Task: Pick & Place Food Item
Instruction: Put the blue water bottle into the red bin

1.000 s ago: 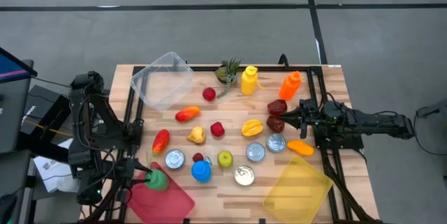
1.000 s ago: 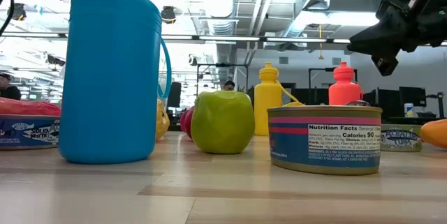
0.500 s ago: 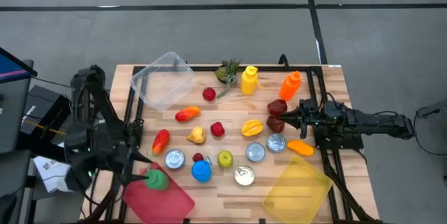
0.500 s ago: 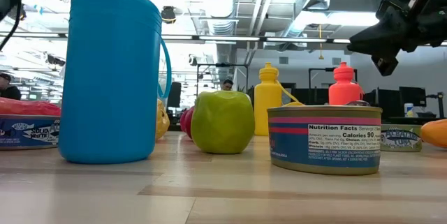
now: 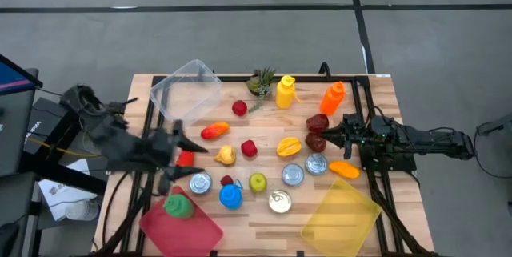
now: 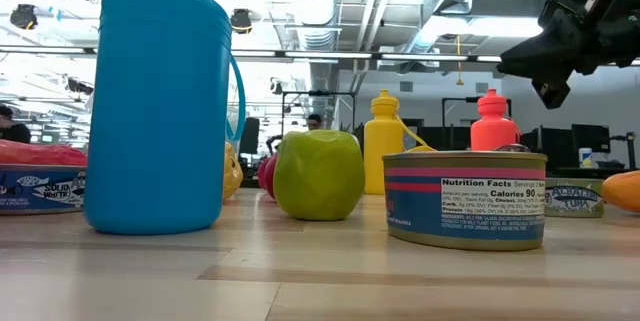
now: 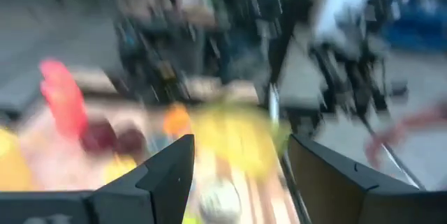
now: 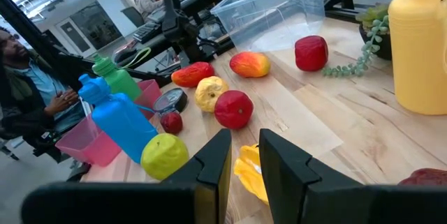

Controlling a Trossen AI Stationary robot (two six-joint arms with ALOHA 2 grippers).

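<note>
With a green bottle (image 5: 178, 206) already set in the red bin (image 5: 192, 231), the released, empty left claw (image 5: 178, 151) is seen above the red pepper (image 5: 185, 158), which could be judged the next pick, calling for descent and closing, while the right claw (image 5: 326, 134), nearly clenched on nothing, waits by the dark red food (image 5: 317, 122).

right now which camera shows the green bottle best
The high view: the green bottle sits unblocked in the red container. The right wrist view shows it far off behind the blue bottle. The low and left wrist views don't show it.

My left gripper (image 5: 182, 139) now hangs above the red pepper (image 5: 186, 158), having swung from the green bottle (image 5: 178, 206) toward one o'clock.
</note>
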